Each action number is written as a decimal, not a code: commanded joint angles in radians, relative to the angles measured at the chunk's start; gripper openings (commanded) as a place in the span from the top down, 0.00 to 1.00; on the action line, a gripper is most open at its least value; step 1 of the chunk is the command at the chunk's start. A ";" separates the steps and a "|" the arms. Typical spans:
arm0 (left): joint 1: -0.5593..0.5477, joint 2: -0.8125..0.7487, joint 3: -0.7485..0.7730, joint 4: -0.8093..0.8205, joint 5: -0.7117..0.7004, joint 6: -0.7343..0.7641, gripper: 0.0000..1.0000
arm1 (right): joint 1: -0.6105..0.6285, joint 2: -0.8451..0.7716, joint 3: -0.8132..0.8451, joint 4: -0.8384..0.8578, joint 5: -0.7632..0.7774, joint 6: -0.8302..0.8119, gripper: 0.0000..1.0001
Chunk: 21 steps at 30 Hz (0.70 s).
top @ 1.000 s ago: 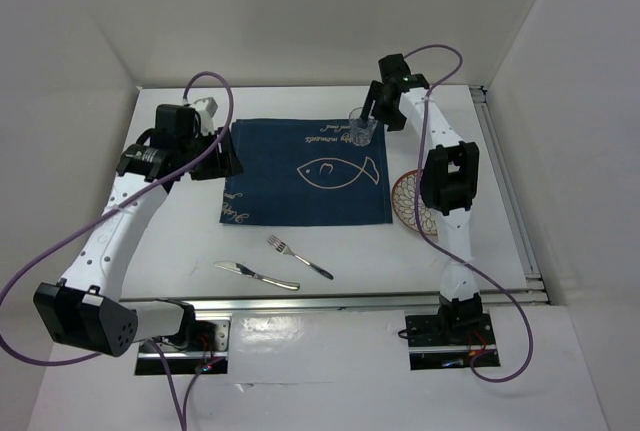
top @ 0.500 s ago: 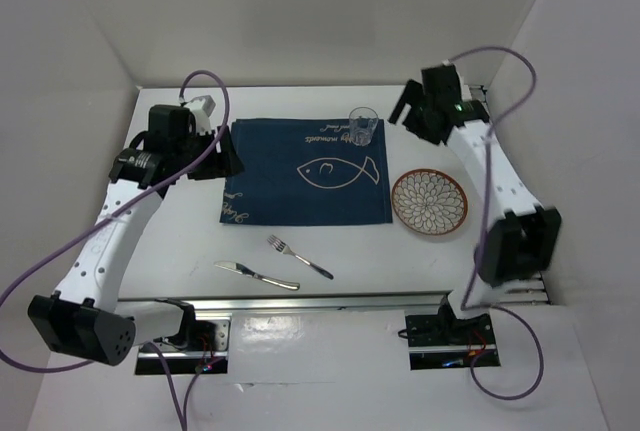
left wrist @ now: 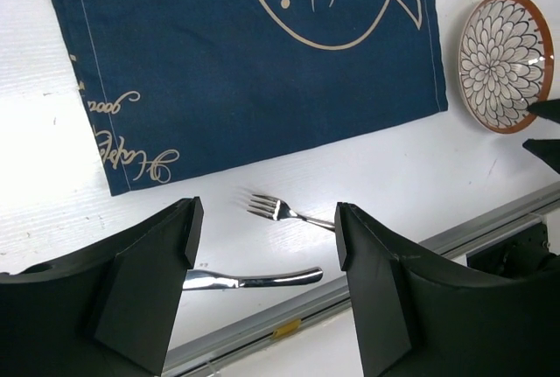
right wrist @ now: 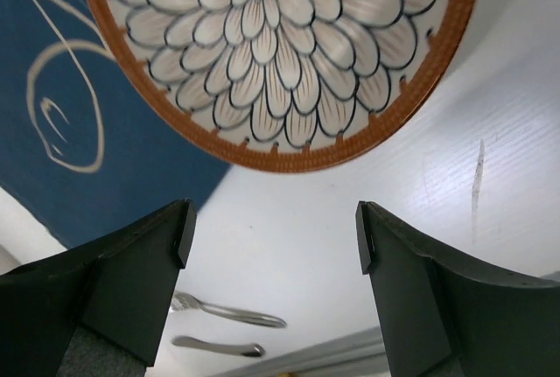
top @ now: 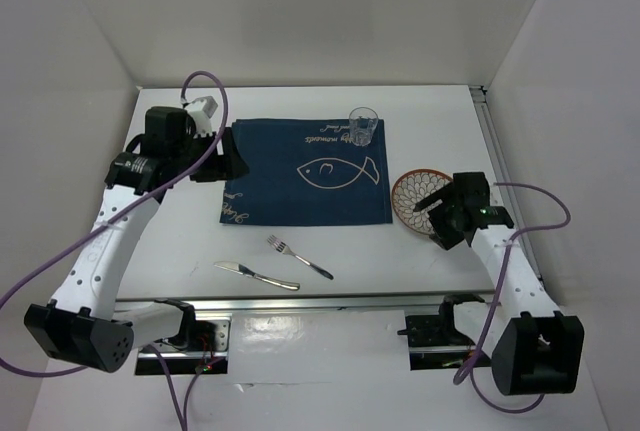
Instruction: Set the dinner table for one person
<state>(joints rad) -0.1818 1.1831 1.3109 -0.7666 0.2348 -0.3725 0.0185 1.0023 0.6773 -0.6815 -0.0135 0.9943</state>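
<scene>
L hand (left wrist: 267, 230), R hand (right wrist: 273, 228): both open, empty.

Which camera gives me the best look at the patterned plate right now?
Left wrist: the plate shows nearly whole. Top external has the right gripper overlapping it; right wrist crops it close.

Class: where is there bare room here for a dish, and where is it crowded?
Free: the placemat around its fish; the dinner table, far strip behind it; the corner right of the glass. Crowded: by fork and knife, and at the plate by the right gripper.
</scene>
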 commanded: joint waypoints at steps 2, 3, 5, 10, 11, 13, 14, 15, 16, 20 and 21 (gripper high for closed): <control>-0.005 -0.039 0.017 0.009 0.038 0.001 0.21 | -0.074 -0.008 -0.042 0.117 -0.026 0.086 0.14; -0.005 -0.039 0.017 0.009 0.038 0.001 0.21 | -0.074 -0.008 -0.056 0.132 -0.026 0.095 0.14; -0.005 -0.048 0.007 0.009 0.047 0.001 0.21 | -0.101 0.021 -0.079 0.175 -0.026 0.104 0.14; -0.005 -0.048 -0.013 0.009 0.047 0.001 0.21 | -0.126 0.079 -0.097 0.229 -0.039 0.115 0.14; -0.005 -0.048 -0.013 0.009 0.047 0.001 0.21 | -0.126 0.093 -0.120 0.253 -0.039 0.127 0.14; -0.005 -0.048 -0.022 0.009 0.047 0.001 0.21 | -0.126 0.104 -0.131 0.286 -0.039 0.127 0.16; -0.005 -0.039 -0.022 0.009 0.057 0.001 0.21 | -0.140 0.122 -0.145 0.296 -0.052 0.136 0.17; -0.005 -0.039 -0.009 0.009 0.057 0.001 0.21 | -0.149 0.133 -0.145 0.296 -0.063 0.136 0.17; -0.005 -0.030 0.005 0.000 0.057 0.001 0.21 | -0.149 0.150 -0.145 0.309 -0.072 0.126 0.17; -0.005 -0.030 -0.008 0.000 0.057 0.001 0.22 | -0.149 0.176 -0.179 0.368 -0.072 0.115 0.21; -0.005 -0.030 -0.009 0.000 0.057 0.001 0.22 | -0.149 0.203 -0.179 0.379 -0.072 0.115 0.23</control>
<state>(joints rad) -0.1822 1.1572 1.2957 -0.7773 0.2680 -0.3725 -0.1238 1.1759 0.5182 -0.3927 -0.0784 1.1065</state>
